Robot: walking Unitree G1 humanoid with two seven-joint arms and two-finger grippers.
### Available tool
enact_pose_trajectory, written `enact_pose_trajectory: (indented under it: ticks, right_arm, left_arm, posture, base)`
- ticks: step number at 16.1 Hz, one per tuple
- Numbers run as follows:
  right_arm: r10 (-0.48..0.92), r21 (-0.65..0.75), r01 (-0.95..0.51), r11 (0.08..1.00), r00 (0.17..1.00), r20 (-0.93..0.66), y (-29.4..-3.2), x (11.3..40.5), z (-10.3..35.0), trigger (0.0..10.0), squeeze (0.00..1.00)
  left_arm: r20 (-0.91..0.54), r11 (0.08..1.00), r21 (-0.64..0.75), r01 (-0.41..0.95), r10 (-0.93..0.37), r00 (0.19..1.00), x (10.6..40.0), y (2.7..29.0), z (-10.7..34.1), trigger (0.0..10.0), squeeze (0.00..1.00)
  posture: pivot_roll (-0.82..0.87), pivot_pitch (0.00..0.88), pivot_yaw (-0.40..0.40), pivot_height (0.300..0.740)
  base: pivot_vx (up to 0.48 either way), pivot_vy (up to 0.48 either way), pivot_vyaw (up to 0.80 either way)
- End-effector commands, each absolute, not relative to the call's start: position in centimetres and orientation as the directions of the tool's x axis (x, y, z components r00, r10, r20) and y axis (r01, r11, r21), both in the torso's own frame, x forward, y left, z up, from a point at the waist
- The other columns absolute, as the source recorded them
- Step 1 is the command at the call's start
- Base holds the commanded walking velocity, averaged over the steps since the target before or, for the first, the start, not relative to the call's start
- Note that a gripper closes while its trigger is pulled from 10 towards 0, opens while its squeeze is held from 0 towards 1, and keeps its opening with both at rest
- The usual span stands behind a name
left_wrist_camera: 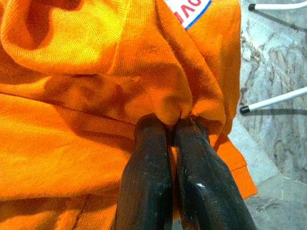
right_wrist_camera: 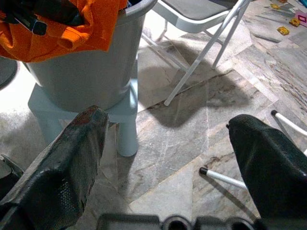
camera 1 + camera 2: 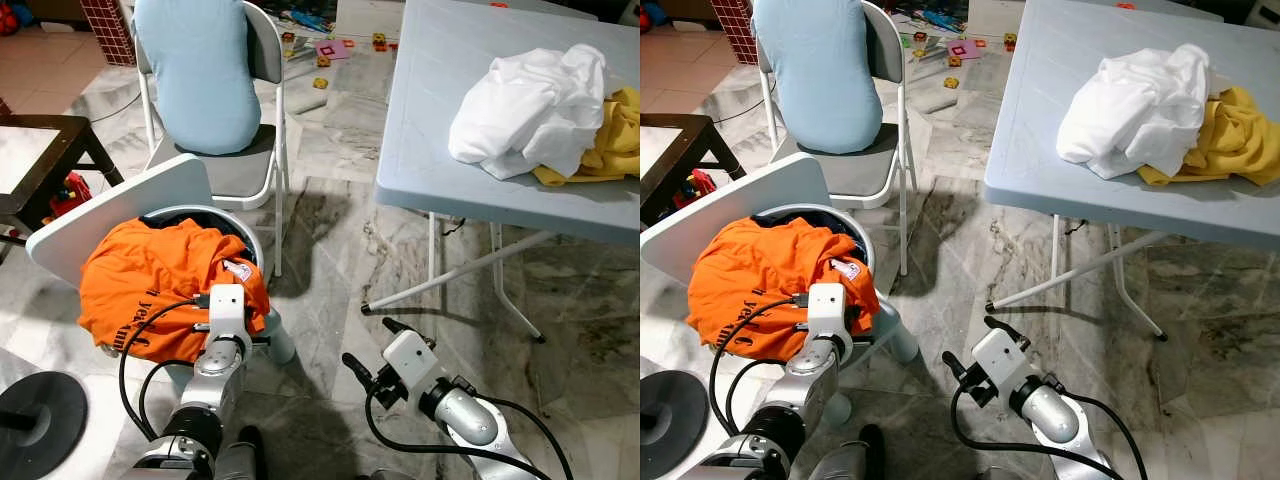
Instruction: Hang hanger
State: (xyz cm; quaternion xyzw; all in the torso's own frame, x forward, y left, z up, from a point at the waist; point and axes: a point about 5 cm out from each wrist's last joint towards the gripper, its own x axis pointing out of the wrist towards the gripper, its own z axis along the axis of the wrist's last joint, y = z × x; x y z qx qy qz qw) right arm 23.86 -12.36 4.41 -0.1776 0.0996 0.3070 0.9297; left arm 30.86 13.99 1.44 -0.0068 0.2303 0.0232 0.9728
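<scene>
Pinching a fold of the orange shirt (image 1: pixel 120 72), the left gripper (image 1: pixel 178 125) has its two black fingers pressed together on the cloth; in the left eye view this sits at lower left, where the shirt is heaped over the rim of a grey laundry bucket (image 2: pixel 91 72) on a small pale stool (image 2: pixel 122 120). At lower centre, the right gripper (image 3: pixel 366 347) hangs above the marble floor (image 3: pixel 340 250) with fingers spread wide, holding nothing. No hanger can be made out in any view, so by my reading the task has barely begun: a garment is gripped, but finding a hanger and hanging it all remain. White and yellow clothes (image 3: pixel 545 110) lie on the folding table (image 3: pixel 440 100) at upper right.
</scene>
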Motion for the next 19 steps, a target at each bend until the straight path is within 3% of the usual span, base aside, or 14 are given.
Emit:
enact_pose_trajectory:
  ticks: [1, 6, 9, 11, 15, 19]
  right_arm:
    - [0.535, -0.27, -0.615, 0.741, 0.784, -0.316, -12.5, 23.7, 4.1, 10.0, 0.0]
    - [0.534, -0.271, -0.613, 0.742, 0.785, -0.314, -12.6, 24.0, 4.1, 10.0, 0.0]
    - [0.543, -0.262, -0.616, 0.743, 0.784, -0.302, -12.0, 24.5, 4.1, 10.0, 0.0]
    - [0.551, -0.253, -0.619, 0.743, 0.781, -0.294, -11.5, 25.0, 4.1, 10.0, 0.0]
    - [0.566, -0.242, -0.625, 0.742, 0.778, -0.274, -10.4, 26.4, 4.2, 10.0, 0.0]
    - [0.568, -0.227, -0.619, 0.752, 0.783, -0.253, -9.6, 27.4, 4.3, 10.0, 0.0]
  left_arm:
    - [-0.505, 0.999, -0.006, -0.054, 0.043, 0.862, 29.9, 14.0, 0.2, 0.0, 0.0]
    - [-0.438, 0.998, 0.018, -0.065, 0.066, 0.896, 29.7, 14.8, 1.3, 0.0, 0.0]
    - [-0.301, 0.983, 0.182, -0.021, 0.076, 0.951, 28.0, 16.8, 3.5, 0.0, 0.0]
    - [-0.17, 0.924, 0.381, 0.031, 0.038, 0.985, 27.6, 17.6, 5.7, 0.0, 0.0]
    - [-0.049, 0.779, 0.623, 0.073, -0.054, 0.997, 27.1, 18.3, 9.6, 0.0, 0.0]
    - [0.066, 0.748, 0.661, 0.057, -0.133, 0.989, 28.4, 17.8, 14.0, 0.0, 0.0]
  posture:
    - [-0.13, 0.203, -0.018, 0.74]
    - [-0.11, 0.188, -0.016, 0.74]
    - [-0.08, 0.178, -0.015, 0.74]
    - [-0.03, 0.162, -0.015, 0.74]
    - [0.03, 0.125, -0.005, 0.74]
    - [0.06, 0.103, 0.0, 0.74]
  base:
    - [0.0, 0.0, 0.0]
    - [0.0, 0.0, 0.0]
    - [0.0, 0.0, 0.0]
    - [0.0, 0.0, 0.0]
    - [0.0, 0.0, 0.0]
    - [0.0, 0.0, 0.0]
